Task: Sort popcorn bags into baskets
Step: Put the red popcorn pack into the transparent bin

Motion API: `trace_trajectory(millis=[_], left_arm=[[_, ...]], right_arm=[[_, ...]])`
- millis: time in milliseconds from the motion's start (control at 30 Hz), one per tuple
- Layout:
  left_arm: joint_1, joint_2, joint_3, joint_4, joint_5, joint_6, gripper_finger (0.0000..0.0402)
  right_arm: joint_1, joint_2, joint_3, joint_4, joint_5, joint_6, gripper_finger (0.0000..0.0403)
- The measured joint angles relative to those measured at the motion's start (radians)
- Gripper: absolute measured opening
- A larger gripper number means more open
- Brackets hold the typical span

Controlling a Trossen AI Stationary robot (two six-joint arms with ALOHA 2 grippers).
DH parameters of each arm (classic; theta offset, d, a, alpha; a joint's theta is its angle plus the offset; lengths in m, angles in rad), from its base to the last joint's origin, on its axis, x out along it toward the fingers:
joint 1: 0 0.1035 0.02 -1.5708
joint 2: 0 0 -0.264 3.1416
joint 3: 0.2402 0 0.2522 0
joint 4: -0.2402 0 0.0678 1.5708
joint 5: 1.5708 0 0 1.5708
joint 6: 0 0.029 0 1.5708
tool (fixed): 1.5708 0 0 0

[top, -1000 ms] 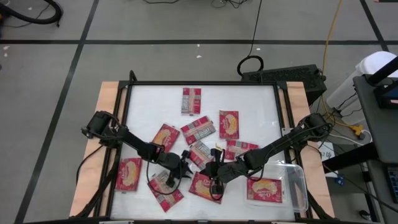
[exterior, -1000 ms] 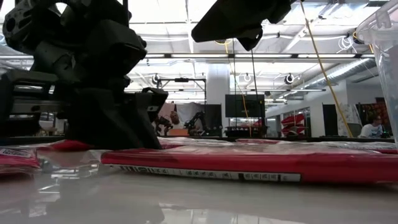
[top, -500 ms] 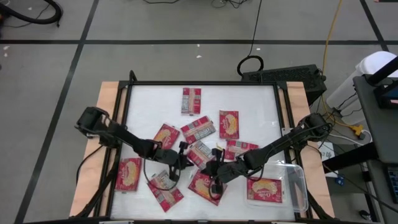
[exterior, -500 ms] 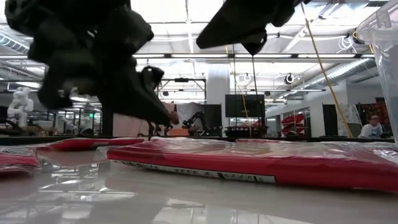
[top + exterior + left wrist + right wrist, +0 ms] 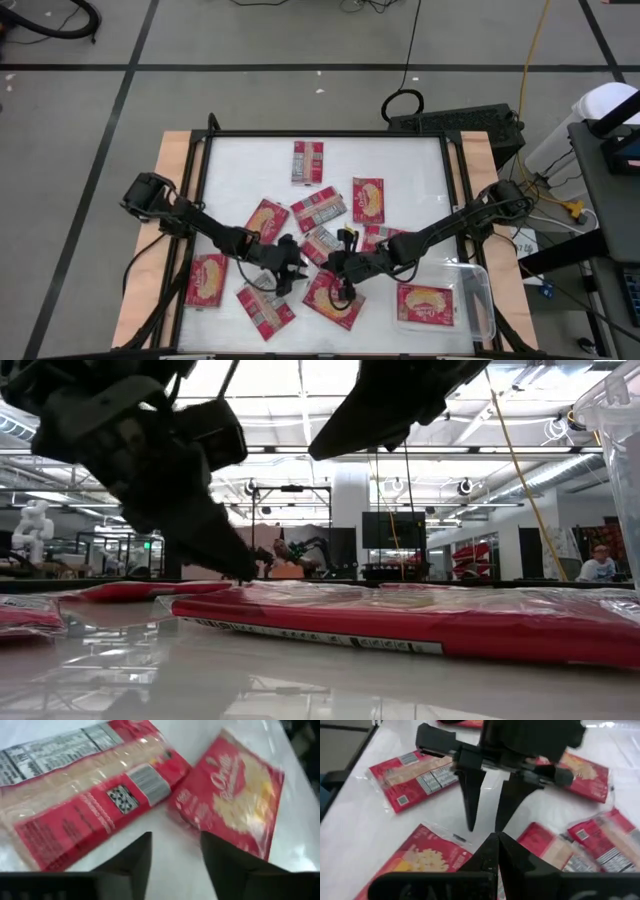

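Observation:
Several red popcorn bags lie flat on the white table [image 5: 240,170]. One shows its printed back [image 5: 85,785] and another its popcorn picture [image 5: 235,805]. A further bag [image 5: 425,303] lies inside the clear basket [image 5: 482,292] at the near right corner. My left gripper [image 5: 291,270] hangs open just above the table between two bags [image 5: 265,307] [image 5: 334,298], with only bare table between its fingers [image 5: 175,855]. My right gripper [image 5: 336,268] is shut and hovers higher, facing the left one [image 5: 485,815].
Loose bags sit toward the far edge [image 5: 308,162] and at the right of the middle [image 5: 368,199]. One lies alone at the near left [image 5: 207,280]. A black frame rims the table [image 5: 320,133]. Cables run on the floor beyond it.
My left gripper has risen off the bags near the front edge, rolled about its own axis and opened. The red bag nearest the front edge has shifted slightly on the table.

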Motion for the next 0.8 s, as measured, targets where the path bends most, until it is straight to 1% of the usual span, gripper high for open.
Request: trace_trajectory(millis=[100, 200, 300, 400, 500, 600, 700, 800], left_arm=[[0.001, 0.009, -0.001, 0.012, 0.03, -0.065, 0.0225], [-0.005, 0.031, 0.0, 0.05, 0.036, -0.069, 0.0248], [0.0, 0.075, 0.001, 0.095, 0.036, -0.082, 0.0257], [0.009, 0.108, 0.002, 0.134, 0.036, -0.119, 0.0258], [0.012, 0.135, 0.002, 0.198, 0.046, -0.139, 0.0244], [0.012, 0.153, 0.001, 0.258, 0.06, -0.143, 0.0217], [0.012, 0.168, 0.007, 0.263, 0.059, -0.123, 0.0177], [0.017, 0.204, 0.026, 0.278, 0.052, -0.046, 0.0127]], right_arm=[[-0.006, 0.0, 0.0, 0.0, -0.001, -0.043, 0.0], [-0.013, 0.0, 0.0, 0.0, -0.001, -0.074, 0.0], [-0.022, 0.0, 0.0, 0.006, -0.001, -0.085, 0.0], [-0.024, 0.0, 0.0, 0.012, -0.001, -0.089, 0.0], [-0.024, 0.0, 0.0, 0.015, -0.001, -0.089, 0.0], [-0.024, 0.0, 0.0, 0.016, -0.001, -0.081, 0.0], [-0.024, 0.0, 0.0, 0.016, 0.0, -0.08, 0.0], [-0.023, 0.0, 0.0, 0.017, 0.0, -0.073, 0.0]])
